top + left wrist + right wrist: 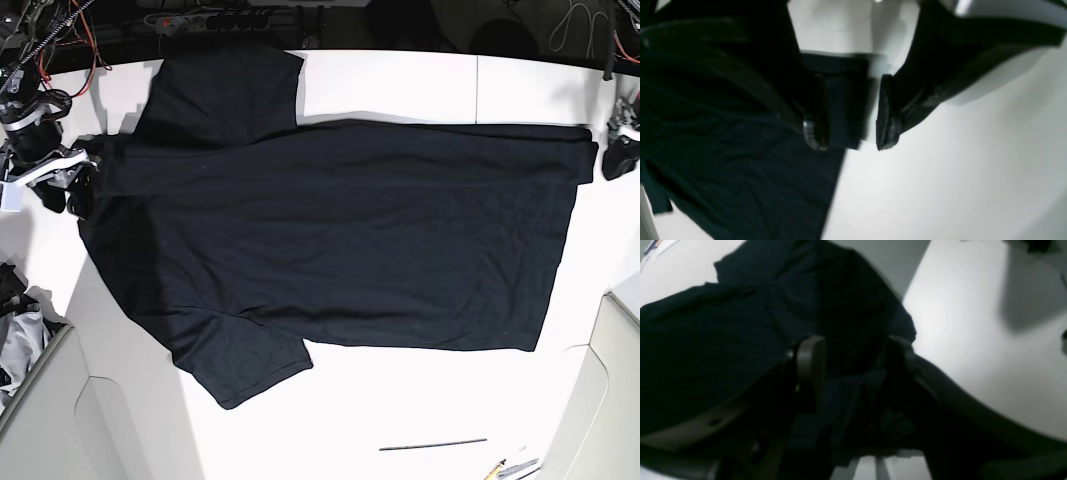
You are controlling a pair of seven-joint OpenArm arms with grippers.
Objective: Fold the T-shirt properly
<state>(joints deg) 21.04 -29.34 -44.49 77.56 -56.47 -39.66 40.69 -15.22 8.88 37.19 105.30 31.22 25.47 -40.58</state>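
Both sets of fingers stand apart, gripping nothing: the left fingers [850,133] at the hem corner, the right fingers [853,360] over the collar end. Between them the T-shirt [330,240] lies partly folded on the desk [400,420], its long axis running arm to arm.

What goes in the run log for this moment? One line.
shirt: partly folded on table | left gripper: open at hem | right gripper: open at collar end

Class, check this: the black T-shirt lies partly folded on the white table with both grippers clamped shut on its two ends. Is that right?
Not quite. The T-shirt does lie partly folded on the table, but the left gripper and right gripper are open, as both wrist views show.
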